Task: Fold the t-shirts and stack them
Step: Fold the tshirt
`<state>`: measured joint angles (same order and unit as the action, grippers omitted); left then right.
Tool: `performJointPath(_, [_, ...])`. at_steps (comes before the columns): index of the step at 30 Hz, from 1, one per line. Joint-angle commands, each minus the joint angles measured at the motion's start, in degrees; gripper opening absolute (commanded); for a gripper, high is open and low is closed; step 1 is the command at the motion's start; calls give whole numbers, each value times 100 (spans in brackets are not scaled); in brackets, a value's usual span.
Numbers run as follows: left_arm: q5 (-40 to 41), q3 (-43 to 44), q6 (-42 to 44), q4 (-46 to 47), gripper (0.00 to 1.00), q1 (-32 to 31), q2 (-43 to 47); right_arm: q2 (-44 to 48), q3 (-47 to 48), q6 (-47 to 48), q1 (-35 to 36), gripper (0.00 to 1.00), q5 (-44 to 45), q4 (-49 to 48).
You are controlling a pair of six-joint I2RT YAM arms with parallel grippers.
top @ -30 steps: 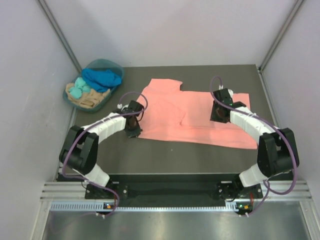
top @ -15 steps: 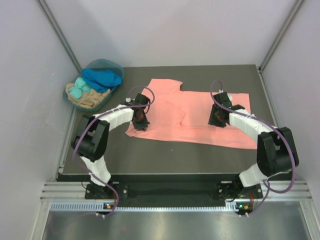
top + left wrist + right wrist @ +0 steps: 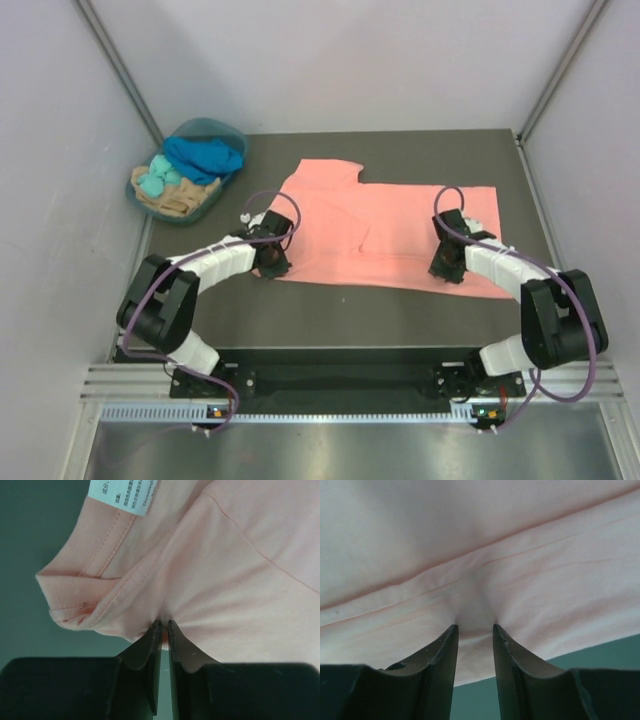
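Salmon-pink t-shirt [image 3: 390, 235] is seen spread flat across the desk [image 3: 330, 310], from the middle toward the right edge, with one sleeve reaching up toward the far edge. Its near-left corner is touched by the left tool [image 3: 270, 262], the fingers drawn almost together on a gathered fold of fabric right by the ribbed collar band, and a white care label [image 3: 122, 495] is spotted just beyond. Over on the right, the near hem is touched by the right tool [image 3: 447, 268], a pucker of pink cloth lying between its two fingers, with dark desk showing just under the hem. At the far left corner a round teal basket [image 3: 225, 128] is found, and it is packed: a royal blue t-shirt [image 3: 205, 155] at the far side, a turquoise t-shirt [image 3: 158, 178] to the left, a tan t-shirt [image 3: 180, 200] nearest. All three are kept well apart from the pink one.
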<state>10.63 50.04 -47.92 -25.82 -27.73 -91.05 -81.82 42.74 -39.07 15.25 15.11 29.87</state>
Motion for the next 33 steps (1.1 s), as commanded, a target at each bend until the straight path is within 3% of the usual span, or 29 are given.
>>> performJointPath(1, [281,-425,-77,-1117,17,-40,183,272,-20,-154,-48,35,211,361])
performJointPath(6, [264,215,115,-1487,20,-40,842,518,435,-23,-83,38,325,660])
performJointPath(9, [159,918,632,-1119,26,30,878,352,936,433,-337,42,-7,477])
performJointPath(10, [115,1094,826,-961,33,83,808,229,1086,583,-556,42,-383,302])
performJointPath(17, [-1028,3157,2163,-2,41,961,-604,-536,2054,1963,-1444,45,-2124,-866])
performJointPath(19, [-1457,3606,2313,129,43,1093,-887,-720,2176,2122,-1768,51,-2609,-1140])
performJointPath(23, [-1503,4144,3041,587,44,1234,-1711,-1168,2781,2692,-2034,55,-2724,-1194])
performJointPath(33, [-1362,6789,3394,-186,44,1507,-4157,-2838,4285,3282,-2860,54,-2980,-807])
